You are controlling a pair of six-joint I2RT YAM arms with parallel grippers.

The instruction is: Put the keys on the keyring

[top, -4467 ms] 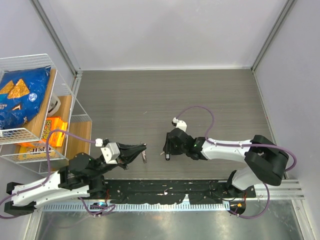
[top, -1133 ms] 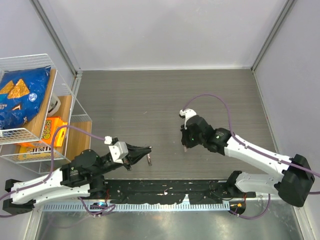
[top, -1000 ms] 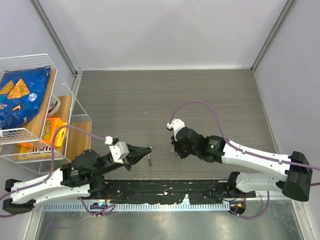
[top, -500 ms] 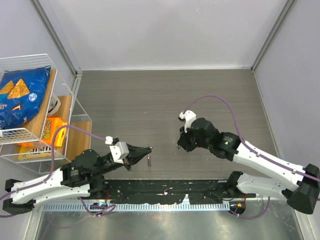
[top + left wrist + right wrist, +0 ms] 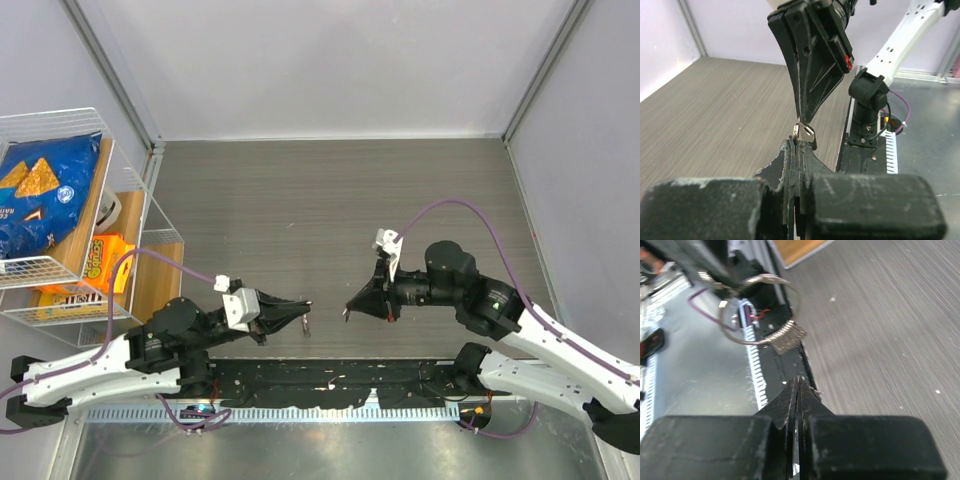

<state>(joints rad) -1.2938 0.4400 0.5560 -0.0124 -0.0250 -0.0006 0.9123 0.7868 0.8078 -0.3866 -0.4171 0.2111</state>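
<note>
My left gripper (image 5: 303, 307) is shut on the keyring and holds it off the table near the front edge. In the right wrist view the thin silver keyring (image 5: 771, 339) hangs from the left fingers (image 5: 700, 262), with several stacked keys (image 5: 788, 336) threaded on its lower side. In the left wrist view a silvery key with a black head (image 5: 809, 135) sticks out just past my left gripper (image 5: 799, 138). My right gripper (image 5: 348, 313) is shut and points left at the left one, a short gap apart. I see a small key between the jaws of my right gripper (image 5: 799, 378).
A wire shelf (image 5: 100, 125) with a blue chip bag (image 5: 40, 195) and orange snack packs (image 5: 105, 260) stands at the left edge. The black base rail (image 5: 330, 385) runs along the front. The wood-grain table (image 5: 330, 190) stretches behind both grippers.
My right arm has risen from the table and turned its gripper left toward the left gripper's tip. The left gripper has edged slightly right, still holding the ring.
</note>
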